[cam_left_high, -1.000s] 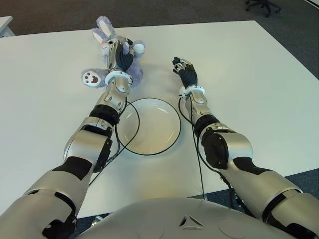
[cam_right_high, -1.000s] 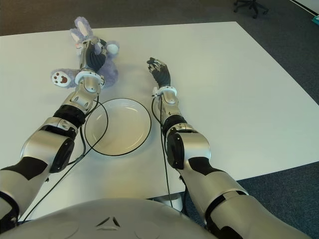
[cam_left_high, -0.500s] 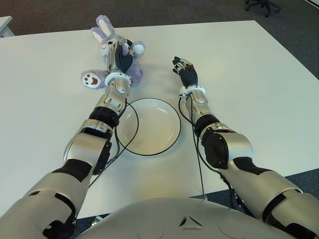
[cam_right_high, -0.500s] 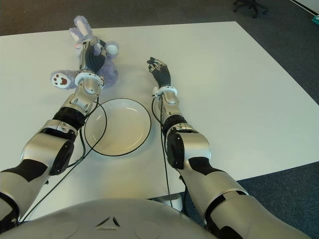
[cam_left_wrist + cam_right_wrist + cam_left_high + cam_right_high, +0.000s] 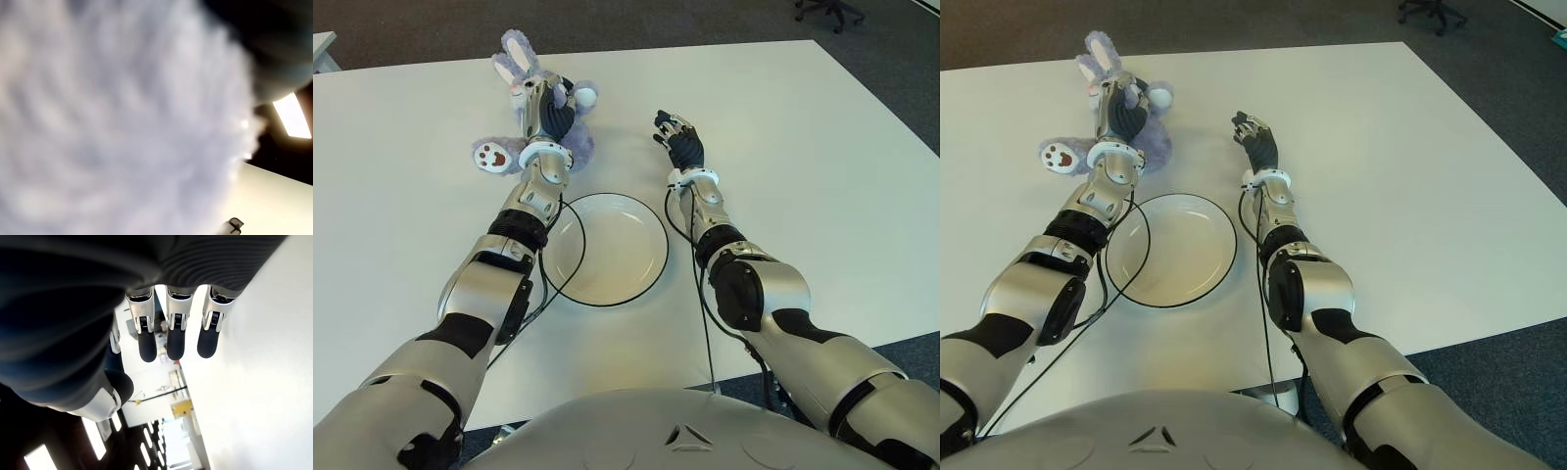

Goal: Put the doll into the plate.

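Left eye view: doll [image 5: 540,125], a purple plush rabbit, lies on the white table [image 5: 822,176] beyond the far rim of the plate [image 5: 604,249], just outside it. Left hand [image 5: 546,116] is laid over the doll's body, fingers curled into the plush; judged a grasp, doll not yet lifted. Plate holds nothing. Remaining: lift, carry toward the robot, release in the plate. Right hand [image 5: 681,145] shows to the right of the doll, beyond the plate's right side, holding nothing.

Right eye view: same layout. Doll sits close to the table's far edge. The path from doll to plate is short and unobstructed; the black cables [image 5: 1131,257] along the left forearm cross the plate's left rim and could drag there.

Left wrist view: frame filled by blurred pale plush at very close range; fingers not visible, so the grip probably holds but cannot be confirmed here.

Right wrist view: right fingers [image 5: 175,341] extended and relaxed above bare table, nothing between them and the thumb.
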Robot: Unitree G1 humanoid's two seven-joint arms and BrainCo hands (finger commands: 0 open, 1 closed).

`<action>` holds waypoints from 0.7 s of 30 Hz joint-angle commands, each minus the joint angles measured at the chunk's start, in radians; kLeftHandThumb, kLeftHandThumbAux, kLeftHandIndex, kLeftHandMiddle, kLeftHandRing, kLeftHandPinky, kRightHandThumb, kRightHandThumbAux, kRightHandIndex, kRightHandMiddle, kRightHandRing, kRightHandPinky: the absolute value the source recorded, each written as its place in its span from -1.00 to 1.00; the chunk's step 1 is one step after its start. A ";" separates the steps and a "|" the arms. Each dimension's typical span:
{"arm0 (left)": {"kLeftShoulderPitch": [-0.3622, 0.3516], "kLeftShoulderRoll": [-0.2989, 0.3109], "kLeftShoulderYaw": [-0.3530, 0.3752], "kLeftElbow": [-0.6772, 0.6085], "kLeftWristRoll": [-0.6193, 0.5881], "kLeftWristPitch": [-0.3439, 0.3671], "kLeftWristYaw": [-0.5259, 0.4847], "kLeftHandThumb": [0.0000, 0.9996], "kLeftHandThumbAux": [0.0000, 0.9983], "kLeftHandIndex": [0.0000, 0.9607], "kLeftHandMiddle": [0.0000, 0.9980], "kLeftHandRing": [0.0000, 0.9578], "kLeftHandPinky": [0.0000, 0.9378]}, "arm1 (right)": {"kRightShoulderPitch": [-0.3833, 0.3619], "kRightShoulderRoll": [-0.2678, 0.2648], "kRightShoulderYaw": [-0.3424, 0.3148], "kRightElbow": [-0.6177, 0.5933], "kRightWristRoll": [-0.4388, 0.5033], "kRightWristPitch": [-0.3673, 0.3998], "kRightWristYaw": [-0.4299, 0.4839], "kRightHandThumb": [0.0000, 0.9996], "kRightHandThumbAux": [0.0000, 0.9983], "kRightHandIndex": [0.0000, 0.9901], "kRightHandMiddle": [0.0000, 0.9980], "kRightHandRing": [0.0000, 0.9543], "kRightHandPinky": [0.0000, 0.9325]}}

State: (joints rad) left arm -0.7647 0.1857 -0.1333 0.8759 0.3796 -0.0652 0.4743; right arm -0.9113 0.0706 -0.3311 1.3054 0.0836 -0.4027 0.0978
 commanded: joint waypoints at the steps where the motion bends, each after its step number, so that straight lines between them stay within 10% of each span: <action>1: 0.054 0.001 -0.010 0.027 0.004 0.040 -0.029 0.45 0.35 -0.09 0.35 0.34 0.21 | 0.043 0.016 -0.011 0.036 0.014 0.069 -0.003 0.42 0.47 -0.19 -0.71 -0.75 -0.67; 21: 0.067 -0.001 -0.005 -0.001 -0.001 0.039 -0.039 0.43 0.35 -0.07 0.53 0.61 0.78 | 0.051 0.019 -0.027 0.035 0.016 0.041 0.000 0.41 0.47 -0.19 -0.74 -0.81 -0.74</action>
State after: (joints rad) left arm -0.7505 0.1905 -0.1357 0.8527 0.3831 -0.0651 0.4626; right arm -0.9119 0.0710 -0.3494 1.3042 0.0876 -0.3915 0.1064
